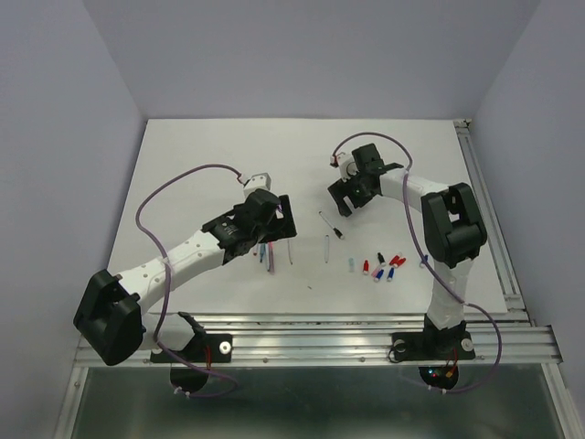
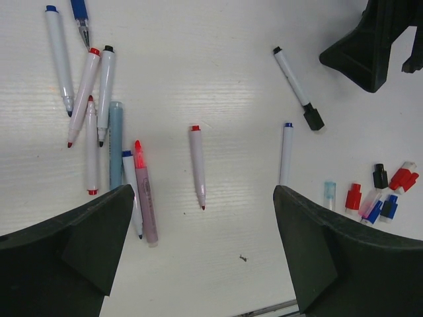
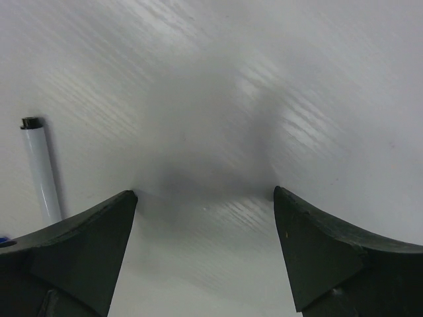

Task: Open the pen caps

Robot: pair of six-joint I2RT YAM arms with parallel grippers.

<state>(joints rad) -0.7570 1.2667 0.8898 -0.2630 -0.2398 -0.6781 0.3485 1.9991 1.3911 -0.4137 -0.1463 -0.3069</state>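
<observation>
Lying loose on the white counter (image 1: pixel 210 165), the pen caps (image 2: pixel 370 195) make a small cluster at the near right side, just to the left of the right arm (image 1: pixel 448 224) where it rises from its base. They are short plastic pieces in red and blue, plus one black and one pale, nearly clear. Several touch each other, and the pale one stands a little apart at the left end of the group. One more black cap (image 2: pixel 313 119) sits on its white marker (image 2: pixel 293 82), which lies tilted and alone, farther out on the counter than the cluster.

A bunch of uncapped pens (image 2: pixel 99 132) lies at the left of the left wrist view, with bare tips. Two single pens lie between this bunch and the caps.

Reaching diagonally from its base at the near left, the left arm (image 1: pixel 183 256) goes toward the middle of the counter. The left fingers (image 2: pixel 79 244) point down above the pens, spread wide apart, and nothing is held between them.

The right arm bends at its dark elbow and reaches to the left over the far half of the counter. The right fingers (image 3: pixel 344 257) are low over bare counter, also spread wide and holding nothing. Beside one of them only the black-ended part of the white marker is visible.
</observation>
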